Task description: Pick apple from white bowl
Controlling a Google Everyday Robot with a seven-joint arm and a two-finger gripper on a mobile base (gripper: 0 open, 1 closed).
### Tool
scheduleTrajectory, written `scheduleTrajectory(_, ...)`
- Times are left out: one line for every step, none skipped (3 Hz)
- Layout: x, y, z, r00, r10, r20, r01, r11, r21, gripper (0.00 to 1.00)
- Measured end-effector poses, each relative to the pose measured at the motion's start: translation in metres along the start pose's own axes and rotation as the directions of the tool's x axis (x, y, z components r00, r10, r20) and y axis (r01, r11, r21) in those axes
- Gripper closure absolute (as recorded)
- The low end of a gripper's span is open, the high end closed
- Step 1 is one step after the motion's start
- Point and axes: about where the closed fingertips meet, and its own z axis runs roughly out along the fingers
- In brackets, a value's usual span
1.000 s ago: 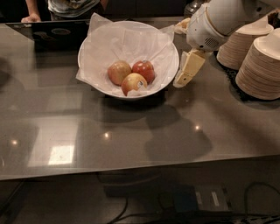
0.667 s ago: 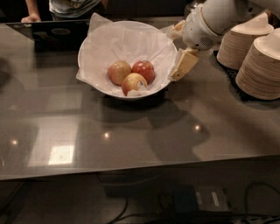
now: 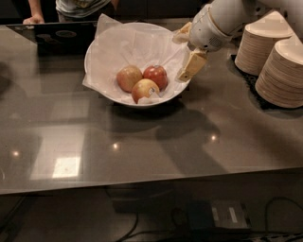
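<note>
While the gripper (image 3: 186,51) is held spread and empty at the right rim of the white bowl (image 3: 157,102), the apple (image 3: 155,75) is found just left of it.

**Where everything sits on my table**

I see the bowl (image 3: 94,56) toward the back of the table (image 3: 142,156), a little left of centre, with a paper lining (image 3: 132,45) inside it. Three fruits lie together in the bottom. The apple (image 3: 155,76) is the rightmost and sits at the back. A second apple (image 3: 129,78) is just to its left, and a third apple (image 3: 144,90) lies in front, touching both. My gripper (image 3: 186,49) hangs at the bowl's right rim, right of the apple and apart from it. Further right, two stacks of paper bowls (image 3: 262,45) stand side by side on a mat (image 3: 246,78). Behind the bowl to the left lies a laptop (image 3: 59,35), with a person (image 3: 80,7) behind it.
</note>
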Motion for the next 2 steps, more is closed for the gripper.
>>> scheduleTrajectory(-0.008,-0.007,0.012,0.999,-0.022,0.028,0.023,0.9994,-0.027,0.27)
scheduleTrajectory(-0.021,-0.013,0.024,0.997,-0.05,0.061,0.053,0.9972,-0.052,0.32)
